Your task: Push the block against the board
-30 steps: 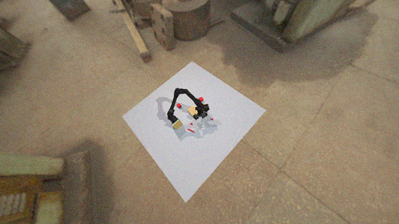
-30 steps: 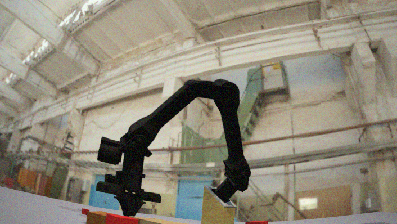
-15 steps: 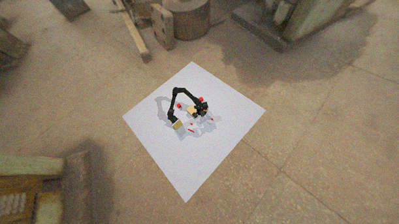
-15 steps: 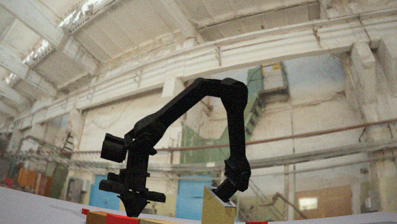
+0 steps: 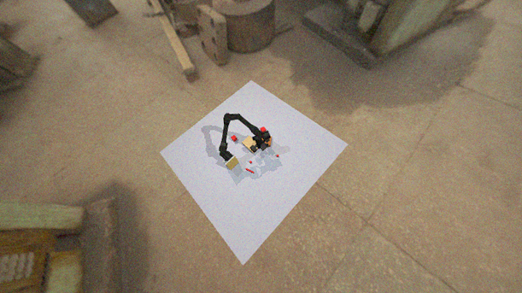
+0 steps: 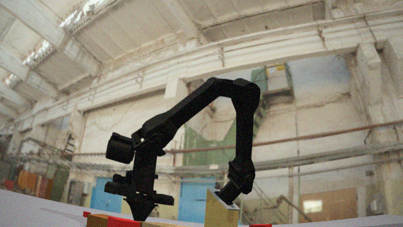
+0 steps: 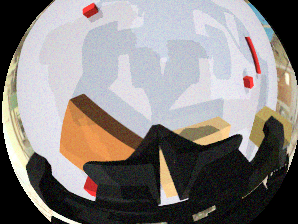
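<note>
- We see the bench (image 5: 240,226) (image 6: 25,206) (image 7: 165,22) with one corner toward the top of the overhead view and another toward the bottom.
- Our tool (image 5: 262,140) (image 6: 140,219) (image 7: 156,128) is fully closed, with nothing gripped, and points down low over the work.
- We have the orange piece (image 5: 269,142) (image 6: 97,220) (image 7: 87,135) on the side toward the bench's right corner.
- We have the pale piece (image 5: 249,143) (image 6: 162,225) (image 7: 202,129) on the side toward the left corner; we cannot tell for certain which of the two is the square block.
- The tool hides the place where they would meet, so we cannot tell whether their sides touch or their edges line up.
- Our black arm (image 5: 245,122) (image 6: 197,105) arches between the tool and its yellowish stand (image 5: 232,163) (image 6: 218,215) (image 7: 257,130), nearer the bench's left corner.
- We see a red strip (image 5: 249,171) (image 7: 253,55) and a small red cube (image 5: 250,162) (image 7: 248,82) on the bottom-corner side of the pieces.
</note>
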`<state>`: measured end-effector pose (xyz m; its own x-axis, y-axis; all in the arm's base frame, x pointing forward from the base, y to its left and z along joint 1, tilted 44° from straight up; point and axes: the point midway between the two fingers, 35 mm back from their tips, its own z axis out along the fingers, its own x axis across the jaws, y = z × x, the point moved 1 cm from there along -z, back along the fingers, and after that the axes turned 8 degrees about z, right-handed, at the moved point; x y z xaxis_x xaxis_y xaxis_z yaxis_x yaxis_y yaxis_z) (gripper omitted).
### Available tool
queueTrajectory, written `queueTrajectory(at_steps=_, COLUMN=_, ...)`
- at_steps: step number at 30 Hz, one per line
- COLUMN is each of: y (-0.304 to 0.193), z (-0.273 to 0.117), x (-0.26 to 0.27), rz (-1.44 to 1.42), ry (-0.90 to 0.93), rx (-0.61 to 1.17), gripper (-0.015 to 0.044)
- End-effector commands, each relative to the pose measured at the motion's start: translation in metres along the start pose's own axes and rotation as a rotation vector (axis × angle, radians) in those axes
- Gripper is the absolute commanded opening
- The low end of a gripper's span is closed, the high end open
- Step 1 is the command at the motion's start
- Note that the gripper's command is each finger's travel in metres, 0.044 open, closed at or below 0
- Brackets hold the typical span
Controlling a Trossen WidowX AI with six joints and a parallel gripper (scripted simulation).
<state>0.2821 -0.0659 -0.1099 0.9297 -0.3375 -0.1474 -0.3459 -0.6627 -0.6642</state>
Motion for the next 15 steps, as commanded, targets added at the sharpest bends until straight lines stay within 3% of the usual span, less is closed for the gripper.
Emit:
queueTrajectory(at_steps=1, y=-0.011, z=0.002, x=-0.005, rz=0.000, ry=-0.010, rx=0.008, gripper=0.0000)
queueTrajectory(at_steps=15, y=-0.033, z=0.002, x=-0.009, rz=0.000, ry=-0.010, rx=0.008, gripper=0.0000)
